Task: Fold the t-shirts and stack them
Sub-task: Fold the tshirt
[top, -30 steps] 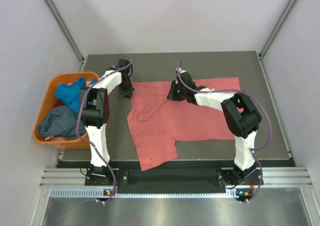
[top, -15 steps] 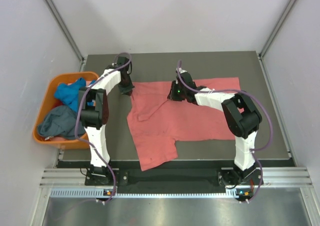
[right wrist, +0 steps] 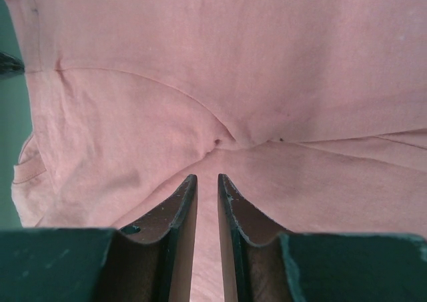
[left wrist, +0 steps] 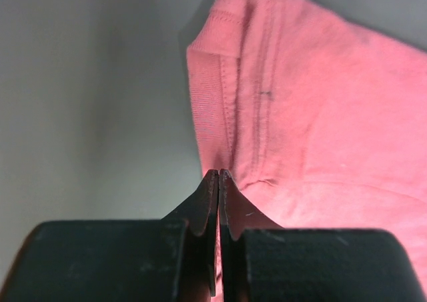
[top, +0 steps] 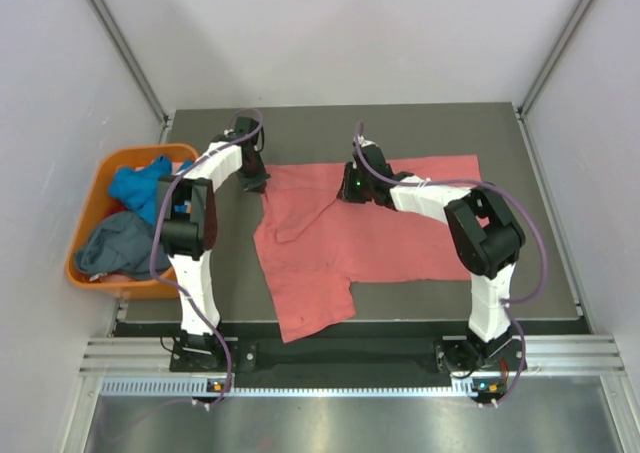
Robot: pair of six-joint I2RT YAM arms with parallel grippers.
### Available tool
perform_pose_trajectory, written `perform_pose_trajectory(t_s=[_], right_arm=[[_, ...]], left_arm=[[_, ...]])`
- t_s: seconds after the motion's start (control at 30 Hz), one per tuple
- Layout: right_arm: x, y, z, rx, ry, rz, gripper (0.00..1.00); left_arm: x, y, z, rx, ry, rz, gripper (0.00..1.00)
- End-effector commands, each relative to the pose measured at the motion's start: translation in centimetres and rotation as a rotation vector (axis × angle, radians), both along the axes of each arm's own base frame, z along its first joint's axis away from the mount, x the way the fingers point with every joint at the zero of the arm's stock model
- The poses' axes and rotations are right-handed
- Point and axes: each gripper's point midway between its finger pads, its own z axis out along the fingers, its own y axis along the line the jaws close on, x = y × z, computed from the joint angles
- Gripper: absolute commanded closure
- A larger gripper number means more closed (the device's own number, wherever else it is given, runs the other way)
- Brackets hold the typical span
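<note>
Dark table (top: 520, 133) with the salmon-pink t-shirt (top: 330, 243) spread flat mid-table, long axis running L–R, one sleeve pointing at the near edge. The right arm lies across its far-right part and hides cloth there. The orange tub (top: 88, 213) sits at the left edge, holding the blue shirt (top: 138, 188) & grey-blue shirt (top: 112, 248), both crumpled. Left gripper (left wrist: 219, 175) is closed tight at the shirt's ribbed left edge – can't tell if cloth is pinched. Right gripper (right wrist: 207, 179) has a narrow gap over creased cloth; grip unclear.
</note>
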Motion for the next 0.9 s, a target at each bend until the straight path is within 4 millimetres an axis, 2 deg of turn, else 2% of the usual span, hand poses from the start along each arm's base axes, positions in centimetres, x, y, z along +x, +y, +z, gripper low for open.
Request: perform_pose_trajectory(t_s=[0.0,0.2,0.27,0.4,0.47,0.5,0.7,0.87], right_arm=[[0.8,0.0,4.1,0.029,-0.097,-0.004,0.8],[0.9,-0.3,4.4,0.025,-0.104,-0.01,0.8],[1.0,-0.6,4.6,0.024,-0.108,-0.013,0.8],[1.1,-1.0,4.7,0.019,-0.113,-0.02,0.81],[1.2,-1.4,4.6,0.015,-0.116,-0.029,0.81],[1.2,-1.4,4.5,0.014,-0.115,-0.029,0.81],[1.2,-2.6,3.8,-0.003,-0.105,-0.046,0.8],[1.5,-3.4,3.6,-0.004,-0.105,-0.063,0.8]], left_arm=[[0.9,-0.1,-1.3,-0.005,-0.03,-0.006,1.0],[0.7,1.4,-3.3,0.086,0.04,0.02,1.0],[0.7,3.1,-4.0,0.177,0.064,0.048,1.0],[2.5,4.8,-3.9,0.284,0.058,0.05,1.0],[2.8,5.0,-4.8,0.304,0.079,0.042,1.0],[3.6,5.0,-4.5,0.307,0.067,0.035,1.0],[5.3,5.8,-5.6,0.371,0.066,0.021,1.0],[6.3,5.3,-6.4,0.35,0.058,-0.009,1.0]])
